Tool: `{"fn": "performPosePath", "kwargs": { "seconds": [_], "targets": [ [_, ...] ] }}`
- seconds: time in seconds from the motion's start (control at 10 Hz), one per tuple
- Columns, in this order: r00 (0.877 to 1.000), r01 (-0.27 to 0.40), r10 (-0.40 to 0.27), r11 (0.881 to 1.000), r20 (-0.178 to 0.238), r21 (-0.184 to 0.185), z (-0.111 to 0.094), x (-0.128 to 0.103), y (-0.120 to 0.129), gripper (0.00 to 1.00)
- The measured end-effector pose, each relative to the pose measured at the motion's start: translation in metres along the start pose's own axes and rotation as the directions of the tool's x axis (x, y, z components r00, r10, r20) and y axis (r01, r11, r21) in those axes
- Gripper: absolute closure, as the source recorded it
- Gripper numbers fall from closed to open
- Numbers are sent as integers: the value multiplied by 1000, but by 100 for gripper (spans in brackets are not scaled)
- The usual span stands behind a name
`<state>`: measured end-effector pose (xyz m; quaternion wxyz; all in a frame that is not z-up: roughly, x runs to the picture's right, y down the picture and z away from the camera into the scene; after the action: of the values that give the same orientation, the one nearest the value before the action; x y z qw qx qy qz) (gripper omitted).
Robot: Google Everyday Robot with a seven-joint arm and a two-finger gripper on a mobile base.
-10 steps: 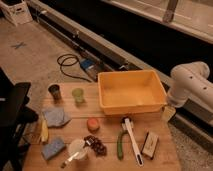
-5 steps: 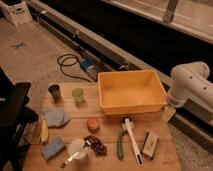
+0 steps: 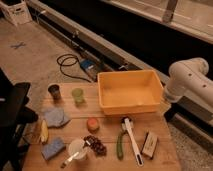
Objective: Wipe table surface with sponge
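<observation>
The sponge [image 3: 52, 148], a small light-blue block, lies flat near the front left corner of the wooden table surface [image 3: 109, 126]. Nothing touches it. My gripper is partly in view at the yellow bin's right edge. Of my arm, a white elbow and link [image 3: 186, 79] show, at the right edge, beyond the table's far right corner and well away from the sponge.
A yellow bin [image 3: 131, 92] fills the table's back right. A dark cup [image 3: 54, 91] and a green cup [image 3: 77, 95] stand at the back left. Also there: grey-blue rag [image 3: 56, 117], banana [image 3: 44, 131], orange object [image 3: 92, 124], white cup [image 3: 77, 149], white brush [image 3: 132, 140], brown-and-white block [image 3: 149, 144]. A dark object [image 3: 15, 112] stands left of the table.
</observation>
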<state>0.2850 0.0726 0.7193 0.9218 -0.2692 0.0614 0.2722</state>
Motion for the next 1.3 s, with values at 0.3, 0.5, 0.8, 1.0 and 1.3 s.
{"fn": "performPosePath", "kwargs": {
  "seconds": [0.3, 0.5, 0.8, 1.0, 1.3],
  "targets": [
    [992, 105, -107, 994, 67, 37, -17, -65, 32, 26],
    [974, 197, -201, 979, 107, 46, -25, -107, 63, 26],
    [919, 361, -364, 931, 150, 46, -31, -155, 123, 26],
    [911, 382, -384, 923, 152, 48, -31, -159, 130, 26],
    [909, 385, -387, 922, 152, 49, -31, -160, 131, 26]
  ]
}}
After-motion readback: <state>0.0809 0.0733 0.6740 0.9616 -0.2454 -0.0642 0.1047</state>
